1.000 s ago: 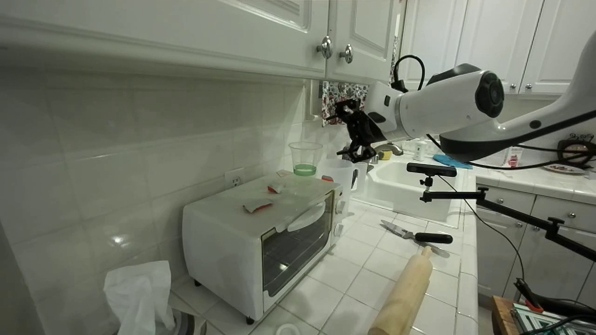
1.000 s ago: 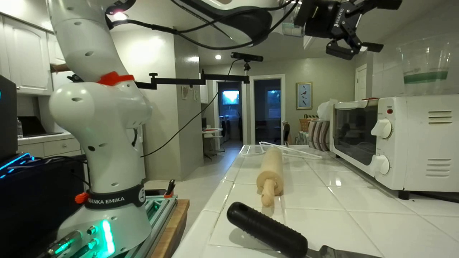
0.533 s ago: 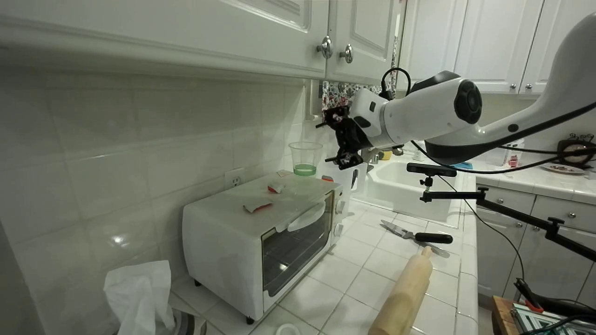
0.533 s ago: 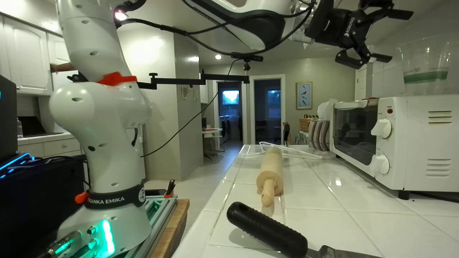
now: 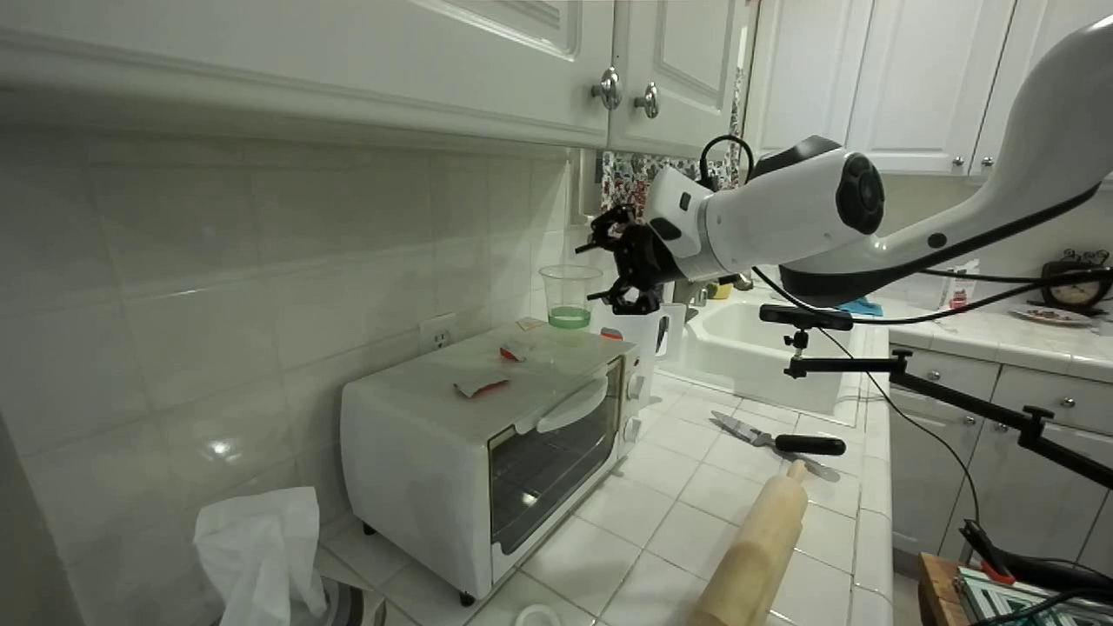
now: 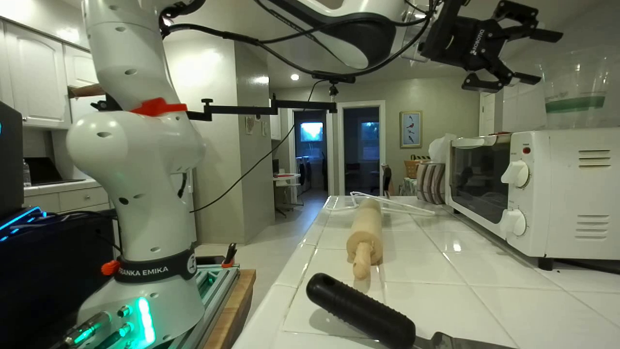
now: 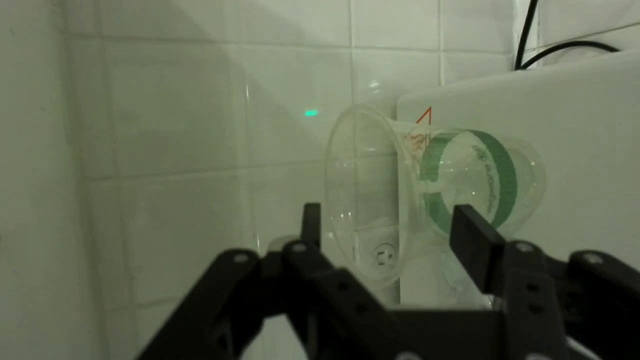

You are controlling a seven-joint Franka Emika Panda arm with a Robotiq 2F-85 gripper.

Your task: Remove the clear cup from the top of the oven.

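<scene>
The clear cup (image 5: 569, 287) stands upright on the far end of the white oven (image 5: 417, 487), near the tiled wall. Its green band shows in an exterior view (image 6: 575, 103) and in the wrist view (image 7: 506, 185). The oven also shows in an exterior view (image 6: 576, 194) and in the wrist view (image 7: 590, 150). My gripper (image 5: 585, 274) is open and empty, beside the cup at about its height. It also shows in an exterior view (image 6: 549, 57). In the wrist view the gripper (image 7: 385, 212) has the cup ahead of its spread fingers, seemingly without touching.
Torn paper scraps (image 5: 481, 383) lie on the oven top. A white pitcher (image 5: 639, 335) stands behind the oven by the sink (image 5: 756, 365). A rolling pin (image 5: 752, 548) and a black-handled spatula (image 5: 809, 445) lie on the counter. A cabinet (image 5: 348, 78) hangs above.
The arm has moved toward the cup and slightly down. The gripper has stayed open. The cup and oven have not moved.
</scene>
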